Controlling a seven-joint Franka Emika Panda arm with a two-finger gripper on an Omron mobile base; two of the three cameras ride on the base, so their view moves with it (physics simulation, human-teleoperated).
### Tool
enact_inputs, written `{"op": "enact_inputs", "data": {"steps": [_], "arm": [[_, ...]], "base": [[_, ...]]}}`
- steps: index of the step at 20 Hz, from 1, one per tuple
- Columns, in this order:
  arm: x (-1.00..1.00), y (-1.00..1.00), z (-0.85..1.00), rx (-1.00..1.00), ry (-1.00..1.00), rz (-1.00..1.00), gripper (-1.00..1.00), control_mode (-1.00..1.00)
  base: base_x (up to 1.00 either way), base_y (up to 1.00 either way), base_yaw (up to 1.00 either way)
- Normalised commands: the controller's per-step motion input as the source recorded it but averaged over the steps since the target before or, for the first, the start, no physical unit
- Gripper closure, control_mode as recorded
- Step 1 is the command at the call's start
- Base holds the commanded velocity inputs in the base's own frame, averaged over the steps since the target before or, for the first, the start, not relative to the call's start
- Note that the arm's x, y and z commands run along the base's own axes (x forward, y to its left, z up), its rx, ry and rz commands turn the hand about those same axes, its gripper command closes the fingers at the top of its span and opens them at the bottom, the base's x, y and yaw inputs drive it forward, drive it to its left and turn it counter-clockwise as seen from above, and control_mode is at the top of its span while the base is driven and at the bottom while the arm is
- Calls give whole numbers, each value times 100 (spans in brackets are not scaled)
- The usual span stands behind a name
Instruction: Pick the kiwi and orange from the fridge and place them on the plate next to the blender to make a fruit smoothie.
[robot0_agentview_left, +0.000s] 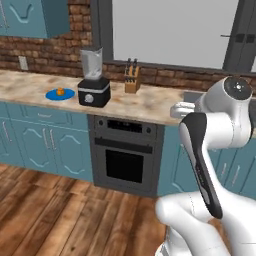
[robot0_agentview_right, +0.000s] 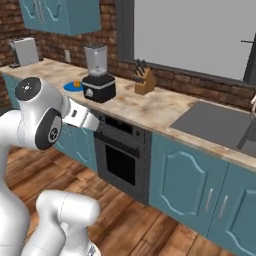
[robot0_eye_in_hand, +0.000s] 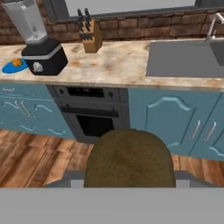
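From my left base camera, the orange (robot0_agentview_left: 60, 91) sits on the plate (robot0_agentview_left: 52, 95), just left of the blender (robot0_agentview_left: 93, 80). From the right base camera, the plate (robot0_agentview_right: 70, 87) lies beside the blender (robot0_agentview_right: 98, 75), partly hidden. Through my hand camera, my gripper (robot0_eye_in_hand: 127, 181) is clamped around the kiwi (robot0_eye_in_hand: 128, 159), well apart from the blender (robot0_eye_in_hand: 38, 41), before the counter (robot0_eye_in_hand: 113, 65).

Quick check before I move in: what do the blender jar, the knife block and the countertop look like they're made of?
Blender jar: clear greyish glass or plastic, as the wall shows through it; the base looks like glossy black plastic. Knife block: light tan, probably wood, with dark handles sticking out. Countertop: mottled beige and rust, like polished stone or laminate; the render leaves it open.
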Motion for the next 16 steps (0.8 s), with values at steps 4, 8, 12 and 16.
{"op": "enact_inputs", "data": {"steps": [4, 8, 12, 16], "arm": [[0, 0, 0, 0, 0, 0, 100, 100], [0, 0, 0, 0, 0, 0, 100, 100], [0, 0, 0, 0, 0, 0, 100, 100], [0, 0, 0, 0, 0, 0, 100, 100]], "base": [[100, 100, 1], [100, 100, 0], [45, -13, 6], [89, 31, 1]]}}
